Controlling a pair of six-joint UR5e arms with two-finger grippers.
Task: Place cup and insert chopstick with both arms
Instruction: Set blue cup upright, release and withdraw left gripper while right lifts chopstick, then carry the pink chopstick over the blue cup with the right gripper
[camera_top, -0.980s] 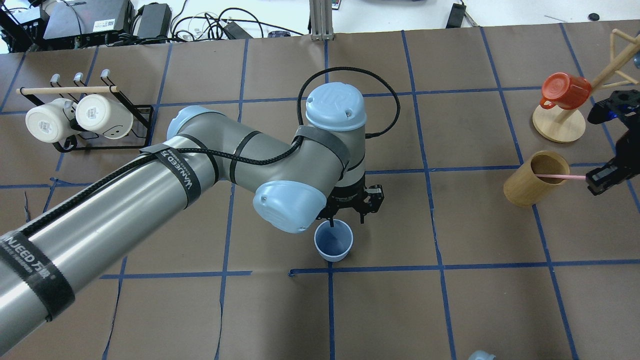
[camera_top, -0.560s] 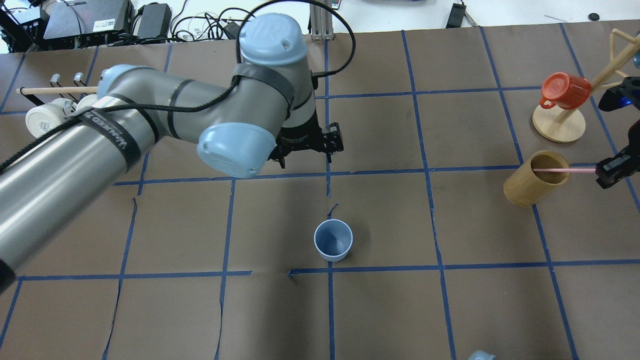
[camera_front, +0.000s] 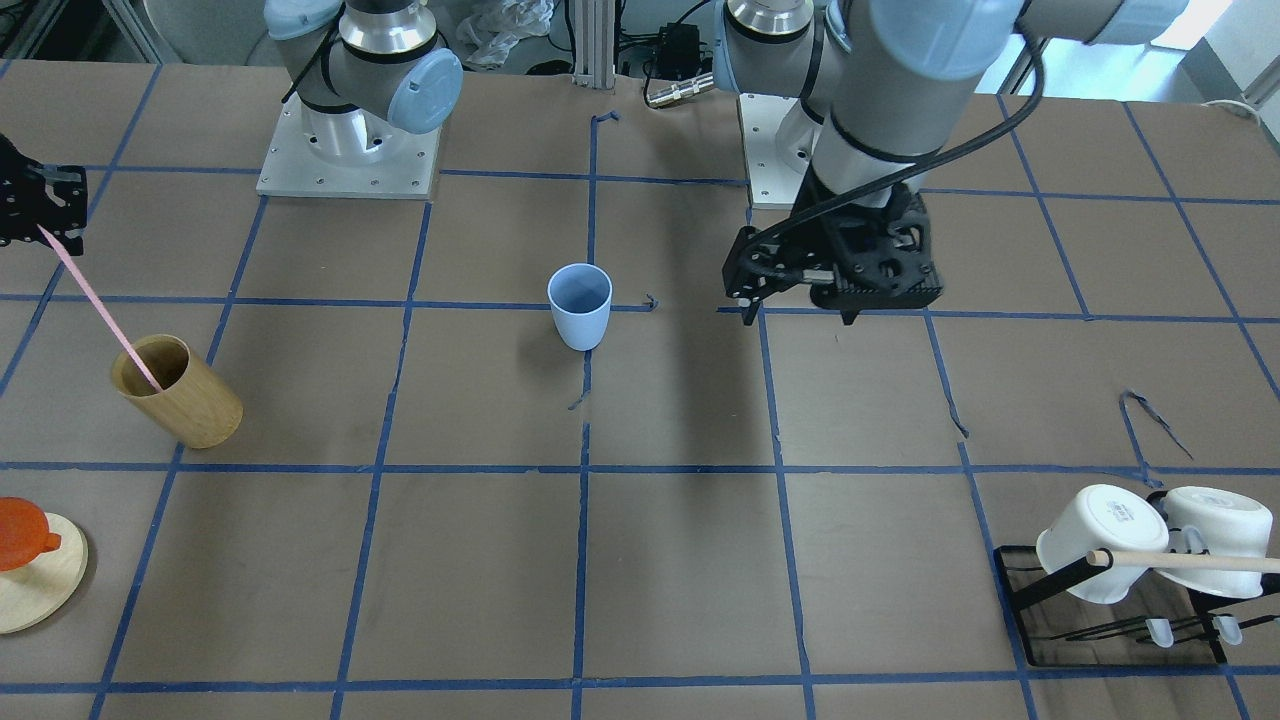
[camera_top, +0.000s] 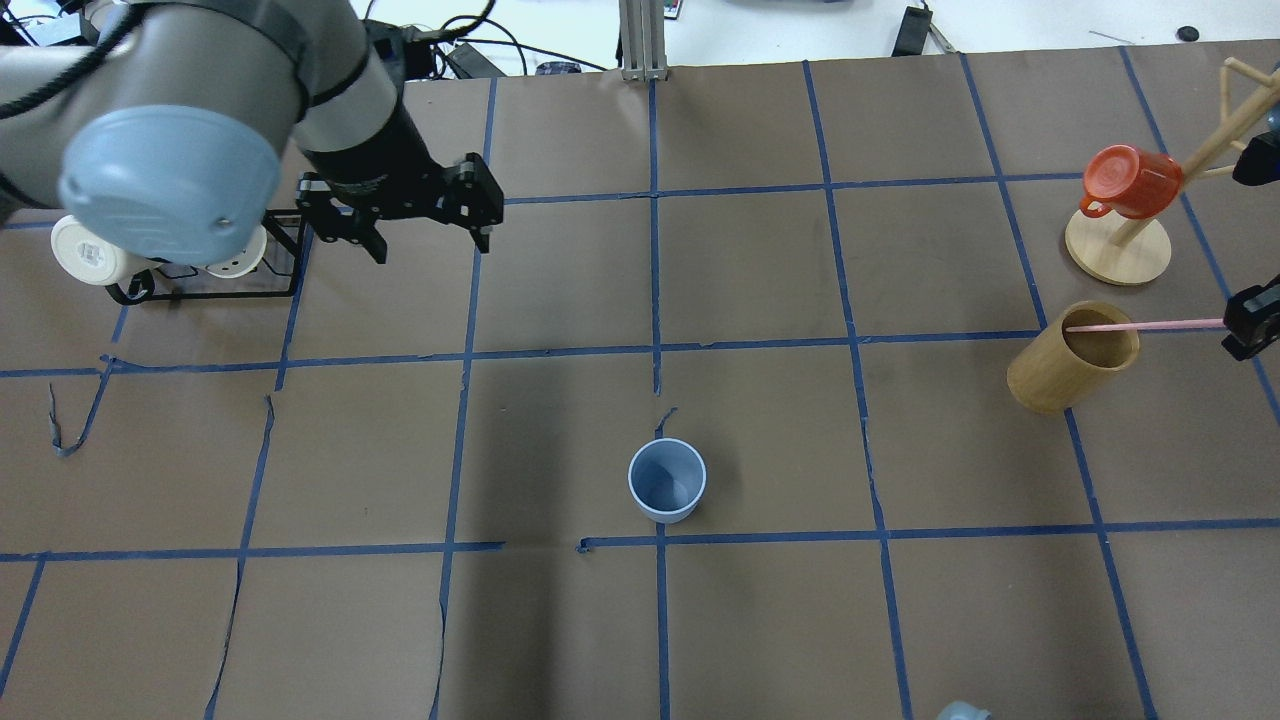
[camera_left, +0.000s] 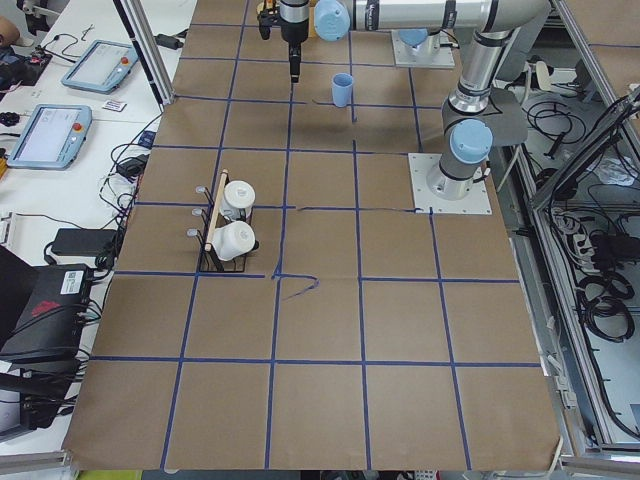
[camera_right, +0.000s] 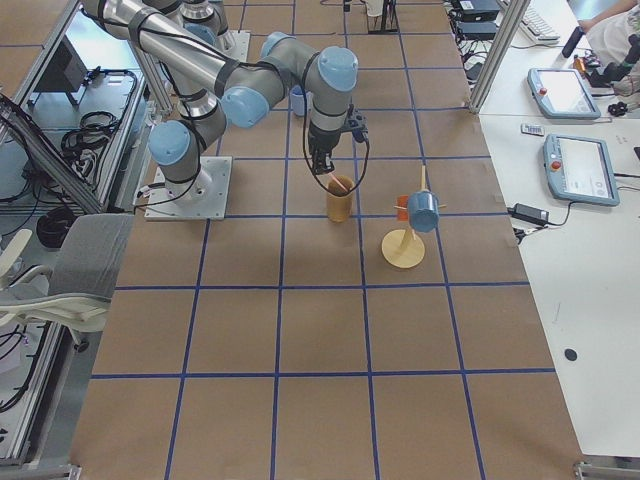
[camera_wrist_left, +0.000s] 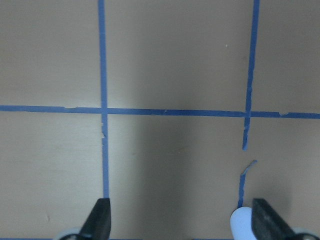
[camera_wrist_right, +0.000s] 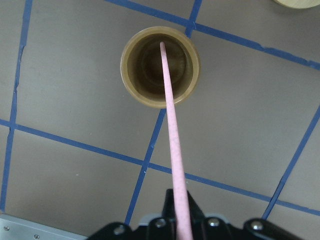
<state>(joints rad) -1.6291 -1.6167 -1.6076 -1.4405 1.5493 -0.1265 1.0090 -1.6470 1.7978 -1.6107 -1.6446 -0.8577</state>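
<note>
The light-blue cup (camera_top: 667, 480) stands upright and alone near the table's middle; it also shows in the front view (camera_front: 580, 305). My left gripper (camera_top: 432, 245) is open and empty, well away from the cup, above the table near the mug rack; the left wrist view shows its spread fingers (camera_wrist_left: 100, 220) over bare paper. My right gripper (camera_top: 1245, 325) is shut on the top of the pink chopstick (camera_top: 1150, 325). The chopstick's (camera_wrist_right: 172, 150) lower end still reaches into the mouth of the tan wooden cup (camera_wrist_right: 160, 67).
A black rack with two white mugs (camera_top: 160, 250) and a wooden rod stands at the far left. A wooden mug tree with an orange-red mug (camera_top: 1130, 180) stands at the far right, behind the tan wooden cup (camera_top: 1070, 360). Torn blue tape lines cross the brown paper.
My left gripper has left the cup, risen and swung far and left toward the mug rack. The cup has stayed put. My right gripper has drawn the chopstick further out of the wooden cup.
</note>
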